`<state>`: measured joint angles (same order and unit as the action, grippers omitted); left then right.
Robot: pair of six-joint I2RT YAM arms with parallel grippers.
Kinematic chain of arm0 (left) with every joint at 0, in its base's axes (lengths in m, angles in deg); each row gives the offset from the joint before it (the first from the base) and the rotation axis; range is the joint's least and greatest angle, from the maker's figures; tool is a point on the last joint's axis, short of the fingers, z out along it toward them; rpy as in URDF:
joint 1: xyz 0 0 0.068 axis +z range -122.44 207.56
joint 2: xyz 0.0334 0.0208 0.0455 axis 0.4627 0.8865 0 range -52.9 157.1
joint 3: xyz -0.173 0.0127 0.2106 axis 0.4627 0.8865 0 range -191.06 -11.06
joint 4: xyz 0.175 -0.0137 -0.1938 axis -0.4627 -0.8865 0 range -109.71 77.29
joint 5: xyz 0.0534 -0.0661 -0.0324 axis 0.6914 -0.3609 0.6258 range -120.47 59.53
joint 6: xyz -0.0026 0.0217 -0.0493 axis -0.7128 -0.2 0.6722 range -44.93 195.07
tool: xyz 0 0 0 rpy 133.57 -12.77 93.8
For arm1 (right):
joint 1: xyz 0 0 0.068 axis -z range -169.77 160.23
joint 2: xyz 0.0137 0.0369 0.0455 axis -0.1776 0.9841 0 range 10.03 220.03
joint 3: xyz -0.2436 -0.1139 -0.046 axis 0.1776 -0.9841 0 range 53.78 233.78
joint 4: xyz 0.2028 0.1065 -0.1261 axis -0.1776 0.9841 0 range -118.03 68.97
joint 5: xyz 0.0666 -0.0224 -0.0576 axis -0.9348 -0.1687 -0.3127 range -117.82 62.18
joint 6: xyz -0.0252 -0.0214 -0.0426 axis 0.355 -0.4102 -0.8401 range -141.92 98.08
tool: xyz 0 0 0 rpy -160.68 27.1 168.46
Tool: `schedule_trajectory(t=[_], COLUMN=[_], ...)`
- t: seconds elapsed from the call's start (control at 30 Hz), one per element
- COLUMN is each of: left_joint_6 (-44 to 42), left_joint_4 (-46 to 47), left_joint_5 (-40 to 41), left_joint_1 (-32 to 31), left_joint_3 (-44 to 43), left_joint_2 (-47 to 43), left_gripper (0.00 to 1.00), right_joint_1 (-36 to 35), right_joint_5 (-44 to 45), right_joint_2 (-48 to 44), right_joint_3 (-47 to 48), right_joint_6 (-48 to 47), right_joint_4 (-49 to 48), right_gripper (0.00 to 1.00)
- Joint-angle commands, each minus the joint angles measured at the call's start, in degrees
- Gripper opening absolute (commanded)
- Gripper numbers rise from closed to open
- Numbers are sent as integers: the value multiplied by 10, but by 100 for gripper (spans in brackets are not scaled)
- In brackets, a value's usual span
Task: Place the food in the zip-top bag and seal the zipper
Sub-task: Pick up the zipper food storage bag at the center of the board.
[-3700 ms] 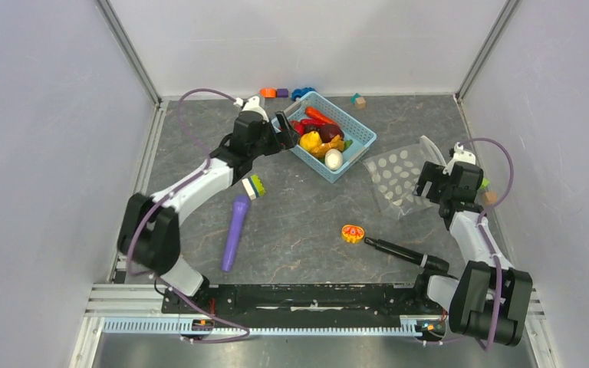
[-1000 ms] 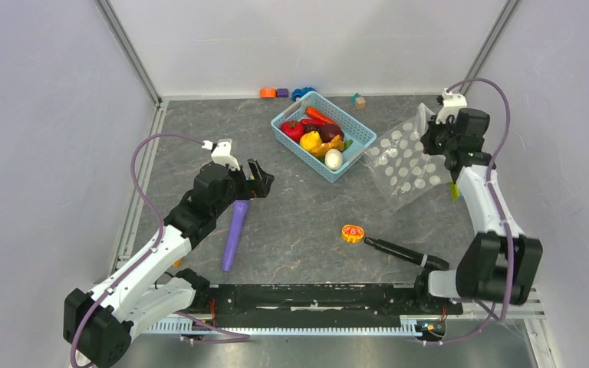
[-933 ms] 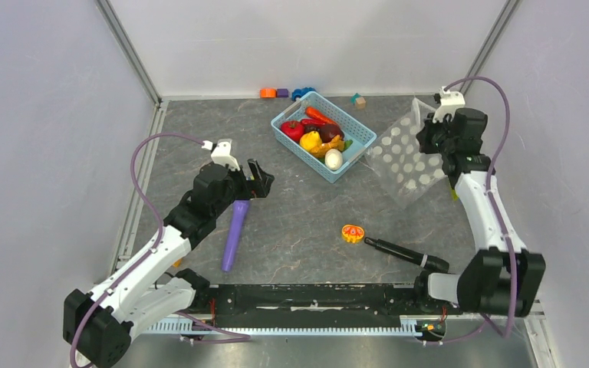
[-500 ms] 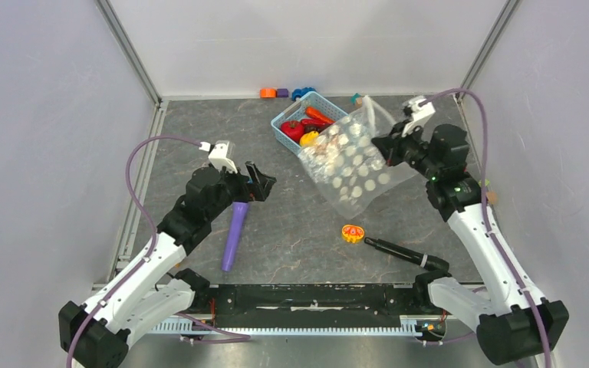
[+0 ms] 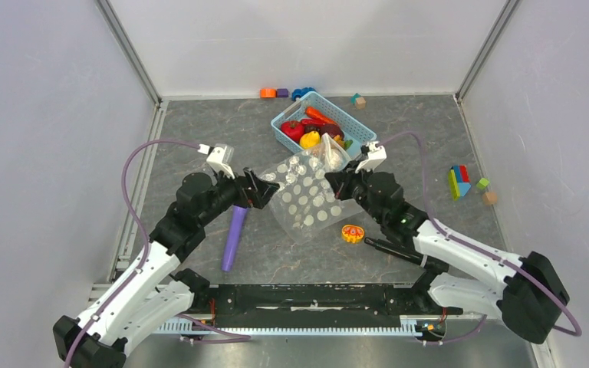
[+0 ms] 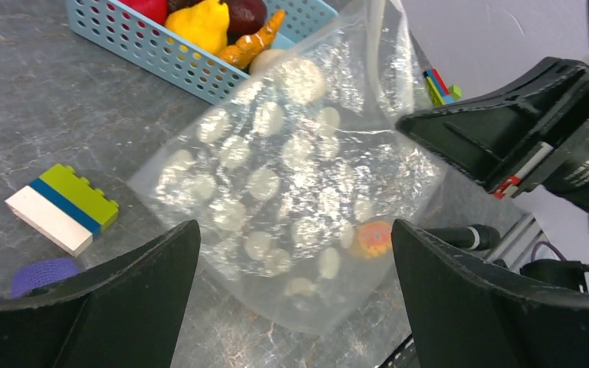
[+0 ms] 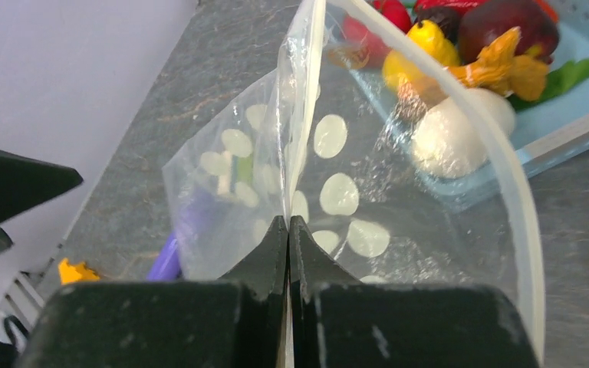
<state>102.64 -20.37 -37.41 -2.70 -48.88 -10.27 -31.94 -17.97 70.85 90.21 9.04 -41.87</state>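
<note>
Zip-top bag (image 5: 304, 201) hangs clamped in right jaws, facing wide-spread left jaws.

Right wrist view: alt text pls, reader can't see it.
The right gripper is shut on an edge of the clear polka-dotted zip-top bag, its mouth open. Behind it sit a white egg and other toy food in a light-blue basket.

Left hand (image 5: 263, 191) splayed; right hand (image 7: 287, 223) pinched.
</note>
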Motion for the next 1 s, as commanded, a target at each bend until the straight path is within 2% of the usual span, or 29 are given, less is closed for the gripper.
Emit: schedule_trajectory(t=[0.0,0.1,0.3,0.47,0.63,0.8,0.97], left_joint_6=[10,5,-4,-5,-11,-41,-71], left_joint_4=[10,31,67,114,145,141,118], left_joint_5=[-66,-95,-76,-62,-70,-14,94], left_joint_1=[-4,-19,-60,-87,-115,-157,-208], left_joint_3=[-1,14,25,27,19,5,-23], left_joint_2=[6,17,64,106,140,164,203], left_gripper=[100,100,100,100,100,100,100], right_joint_1=[-50,-82,-116,-133,-137,-137,-138], right_joint_5=[101,121,162,198,201,196,192], right_joint_2=[26,46,67,66,78,90,98], right_joint_3=[-27,-52,-91,-123,-121,-107,-113], right_joint_6=[124,174,262,301,319,328,350], right_joint_4=[-171,-238,-320,-363,-361,-343,-350], right_gripper=[0,3,3,6,6,8,9])
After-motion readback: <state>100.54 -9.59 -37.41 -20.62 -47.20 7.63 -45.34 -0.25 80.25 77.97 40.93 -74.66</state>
